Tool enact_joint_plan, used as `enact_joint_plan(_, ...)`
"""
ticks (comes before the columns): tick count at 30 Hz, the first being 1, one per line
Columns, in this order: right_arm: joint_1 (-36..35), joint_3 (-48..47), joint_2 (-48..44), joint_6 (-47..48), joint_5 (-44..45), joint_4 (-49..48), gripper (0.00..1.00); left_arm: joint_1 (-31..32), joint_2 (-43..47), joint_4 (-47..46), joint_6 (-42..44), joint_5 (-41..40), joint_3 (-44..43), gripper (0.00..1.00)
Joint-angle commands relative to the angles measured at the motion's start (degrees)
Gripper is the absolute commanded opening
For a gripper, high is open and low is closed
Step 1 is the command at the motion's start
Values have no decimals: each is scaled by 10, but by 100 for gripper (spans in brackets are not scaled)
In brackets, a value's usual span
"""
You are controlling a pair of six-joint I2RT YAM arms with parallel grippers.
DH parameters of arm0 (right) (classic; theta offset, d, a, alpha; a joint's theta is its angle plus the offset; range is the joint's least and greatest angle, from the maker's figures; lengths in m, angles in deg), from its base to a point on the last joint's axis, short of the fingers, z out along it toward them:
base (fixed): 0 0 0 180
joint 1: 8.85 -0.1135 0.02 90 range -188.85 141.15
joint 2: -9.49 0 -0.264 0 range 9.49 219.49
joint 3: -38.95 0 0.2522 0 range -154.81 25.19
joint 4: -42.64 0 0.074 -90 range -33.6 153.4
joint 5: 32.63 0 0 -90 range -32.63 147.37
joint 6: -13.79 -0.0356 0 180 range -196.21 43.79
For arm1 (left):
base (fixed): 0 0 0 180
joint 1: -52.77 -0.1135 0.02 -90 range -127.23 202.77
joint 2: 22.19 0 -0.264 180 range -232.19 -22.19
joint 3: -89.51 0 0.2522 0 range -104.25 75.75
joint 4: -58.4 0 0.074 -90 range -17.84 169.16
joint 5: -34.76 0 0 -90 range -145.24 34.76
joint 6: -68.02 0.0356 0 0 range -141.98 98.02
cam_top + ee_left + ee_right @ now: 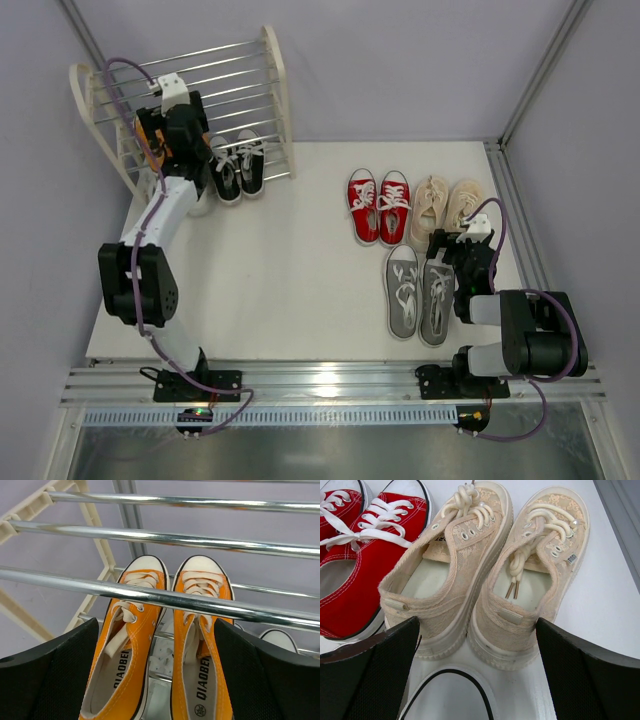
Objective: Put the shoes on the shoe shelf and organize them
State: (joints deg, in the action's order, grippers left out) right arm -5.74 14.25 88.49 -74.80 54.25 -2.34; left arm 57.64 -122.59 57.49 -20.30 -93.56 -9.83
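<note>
The shoe shelf stands at the back left. My left gripper reaches into it. In the left wrist view the left gripper is open wide, and the orange pair lies between its fingers with the toes under a silver rod. A white shoe shows below, through the rods. The black pair sits at the shelf's foot. My right gripper is open and empty. In the right wrist view the right gripper is just behind the heels of the beige pair.
The red pair stands left of the beige pair, and the grey pair lies in front of both. A grey shoe's toe cap sits under my right gripper. Purple walls close in on three sides.
</note>
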Motion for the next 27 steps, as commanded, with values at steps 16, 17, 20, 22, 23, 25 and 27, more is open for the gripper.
enact_joint_plan(16,-1,-10,-9,-4,-2,-49,97,417,139,83,-182,-38,192,88)
enact_joint_plan(17,0,-9,-8,-4,-2,-49,97,436,120,85,-194,-44,180,89)
enact_joint_plan(20,0,-9,-8,-4,-2,-49,97,469,43,95,-214,-28,112,90)
enact_joint_plan(22,0,-10,-9,-4,-1,-49,97,469,-20,130,-242,-22,64,90)
enact_joint_plan(23,-1,-9,-8,-4,-1,-49,97,469,-37,141,-250,-18,21,90)
enact_joint_plan(25,0,-9,-7,-4,-1,-49,97,470,-95,191,-279,-5,-30,90)
enact_joint_plan(27,0,-10,-8,-4,-1,-50,97,476,-133,213,-288,4,-92,89)
